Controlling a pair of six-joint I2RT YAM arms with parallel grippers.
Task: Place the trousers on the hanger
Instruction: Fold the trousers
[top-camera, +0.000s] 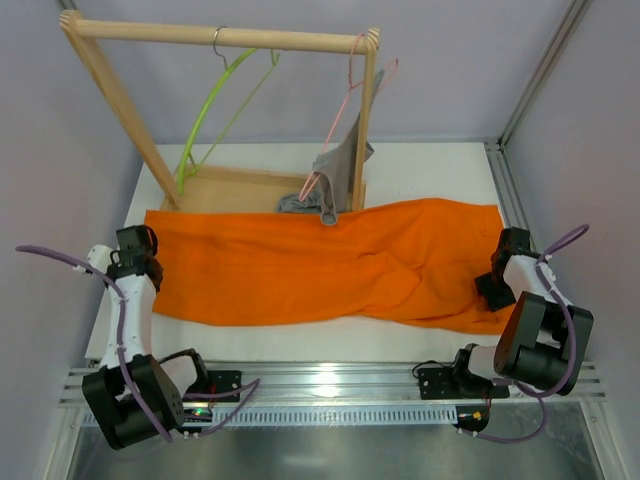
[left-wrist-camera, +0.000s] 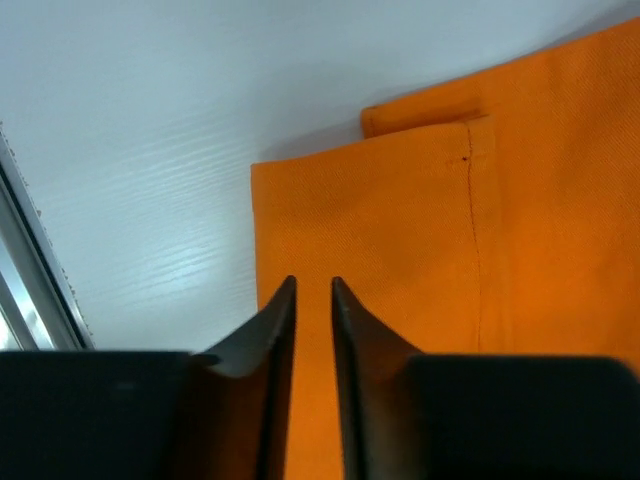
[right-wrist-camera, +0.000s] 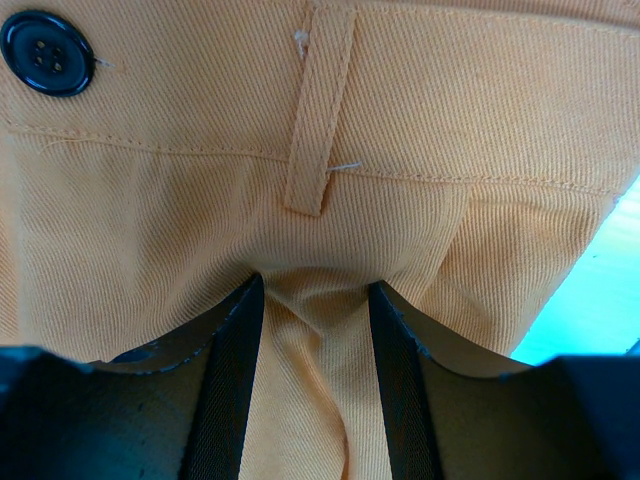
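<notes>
Spanning mid-frame, the trousers (top-camera: 300, 270) are laid flat across the table (top-camera: 430, 170); the hanger (top-camera: 205, 105) is hung upper left. Cloth just below the waistband is between the part-open fingers of the right gripper (right-wrist-camera: 315, 285). The left gripper (left-wrist-camera: 312, 282) is narrowed over the hem edge, its grip not determinable, with bare table left of it.

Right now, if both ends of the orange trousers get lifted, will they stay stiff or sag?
Likely floppy: the trousers lie flat with soft creases, and the cloth bunches into a fold between the right hand's open fingers. Lifted by the ends, the long middle would probably sag. The ribbed weave looks unlikely to slip.
</notes>
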